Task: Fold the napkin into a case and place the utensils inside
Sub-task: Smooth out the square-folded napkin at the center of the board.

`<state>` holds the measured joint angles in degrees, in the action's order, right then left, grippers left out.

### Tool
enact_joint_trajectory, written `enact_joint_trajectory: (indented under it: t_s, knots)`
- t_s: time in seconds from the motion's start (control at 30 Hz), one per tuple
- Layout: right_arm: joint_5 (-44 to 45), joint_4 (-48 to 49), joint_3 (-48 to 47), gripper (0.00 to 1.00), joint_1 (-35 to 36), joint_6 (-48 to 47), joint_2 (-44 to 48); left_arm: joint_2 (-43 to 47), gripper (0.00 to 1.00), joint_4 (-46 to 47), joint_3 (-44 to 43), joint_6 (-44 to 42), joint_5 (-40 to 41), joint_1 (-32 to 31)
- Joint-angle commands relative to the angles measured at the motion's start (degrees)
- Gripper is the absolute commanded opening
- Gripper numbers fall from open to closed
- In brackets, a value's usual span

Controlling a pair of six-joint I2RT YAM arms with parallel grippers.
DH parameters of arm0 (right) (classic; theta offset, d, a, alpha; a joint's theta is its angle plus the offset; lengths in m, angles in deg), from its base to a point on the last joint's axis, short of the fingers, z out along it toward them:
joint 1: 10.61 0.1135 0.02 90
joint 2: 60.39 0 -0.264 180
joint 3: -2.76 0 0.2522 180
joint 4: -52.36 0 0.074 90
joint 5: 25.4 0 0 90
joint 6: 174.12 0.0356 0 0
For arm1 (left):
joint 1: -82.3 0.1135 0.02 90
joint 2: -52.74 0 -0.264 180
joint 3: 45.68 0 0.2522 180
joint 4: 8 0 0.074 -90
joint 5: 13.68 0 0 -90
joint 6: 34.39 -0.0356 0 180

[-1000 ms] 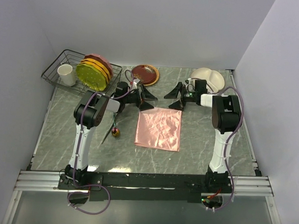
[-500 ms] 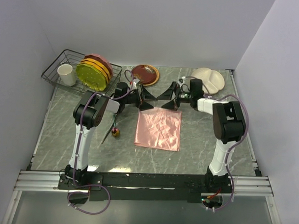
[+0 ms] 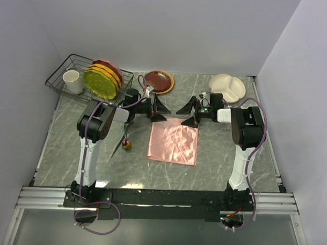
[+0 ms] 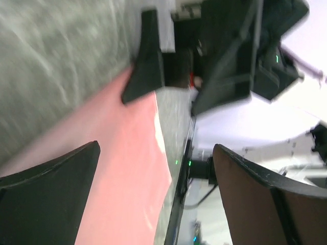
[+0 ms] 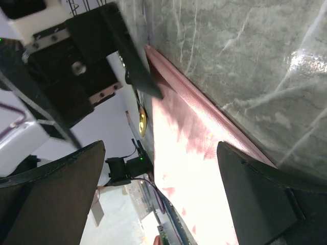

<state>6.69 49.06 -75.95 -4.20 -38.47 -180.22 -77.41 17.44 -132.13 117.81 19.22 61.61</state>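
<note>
Napkin: we see the salmon-pink napkin (image 3: 173, 140) lying flat and creased on the desk (image 3: 71, 146), a folded, roughly square sheet midway between the two arms; it is not yet a narrow case
Left claw: the left claw (image 3: 162, 111) stands wide apart with nothing between its fingers; it sits at the napkin's far edge toward the left corner, pointing right
Right claw: the right claw (image 3: 187, 115) is likewise spread wide and empty; it sits at the same far edge toward the right corner, pointing left; the two face each other, near but apart
Contact: in both wrist views pink cloth lies beneath the fingers; we cannot tell whether any finger touches it
Utensils: the utensils (image 3: 123, 141) lie on the desk just left of the napkin, apart from it; dark handles, a gold head at the near end
Rack: a wire rack (image 3: 57, 78) in the far left corner holds a white cup (image 3: 72, 81) and upright plates (image 3: 103, 78)
Far edge: a brown plate (image 3: 158, 81); a cream divided plate (image 3: 227, 87)
</note>
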Motion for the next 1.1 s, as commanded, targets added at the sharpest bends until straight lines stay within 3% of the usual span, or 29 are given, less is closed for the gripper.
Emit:
enact_joint_trajectory:
  t_s: [0.0,0.23,0.5,0.8,1.07]
  knots:
    - [8.07,-6.33,-0.27,1.0,-1.05,-6.27,-0.67,12.34,0.99,-5.45,5.16,-9.11,-6.7,0.39]
    - [8.87,-7.47,-0.62,1.0,-0.96,-7.33,-1.02,17.74,0.99,-5.19,15.81,-8.85,-9.52,-2.07]
    - [10.36,-11.24,-3.78,1.0,-0.88,-9.96,-2.69,11.15,0.99,1.13,17.49,-5.42,-8.99,-3.66]
    - [12.91,-15.03,-7.73,0.99,-0.35,-13.21,-4.44,8.42,0.99,-3.78,21.27,-10.6,-8.2,-1.46]
    - [9.49,-17.57,-11.07,1.0,1.58,-16.28,1.43,19.11,0.99,-3.78,21.53,-13.41,-7.24,-3.83]
